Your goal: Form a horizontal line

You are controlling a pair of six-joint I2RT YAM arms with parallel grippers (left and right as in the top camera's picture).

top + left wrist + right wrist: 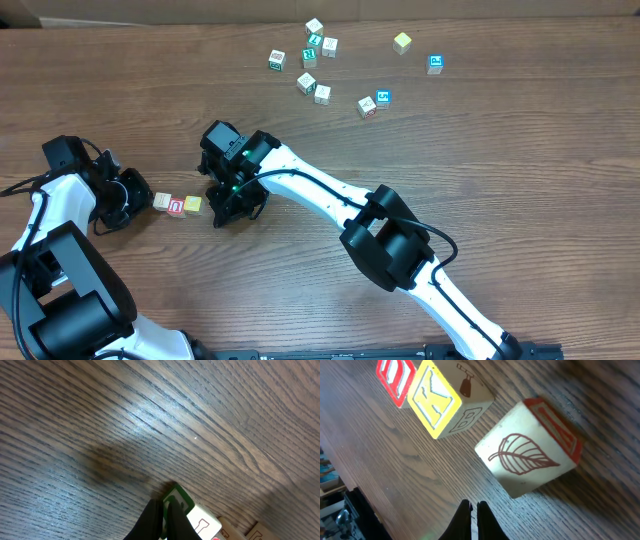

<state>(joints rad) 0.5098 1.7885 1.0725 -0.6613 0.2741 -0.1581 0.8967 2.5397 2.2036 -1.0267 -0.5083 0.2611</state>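
A short row of blocks lies left of centre: a tan block (pixel 162 202), a red-letter block (pixel 177 206) and a yellow block (pixel 192 204). My left gripper (pixel 132 196) is shut at the row's left end. In the left wrist view its fingertips (pixel 163 512) touch a green-bordered block (pixel 178 498) with a white side. My right gripper (pixel 236 203) is shut and empty just right of the row. In the right wrist view its tips (pixel 474 509) sit in front of a tilted leaf block (pixel 527 455), next to the yellow K block (pixel 436 404) and the red block (pixel 395 380).
Several loose blocks are scattered at the far side of the table, among them a green one (pixel 277 60), a yellow-green one (pixel 402 42), and blue ones (pixel 435 63) (pixel 384 97). The right arm (pixel 320 190) stretches diagonally over the table's middle.
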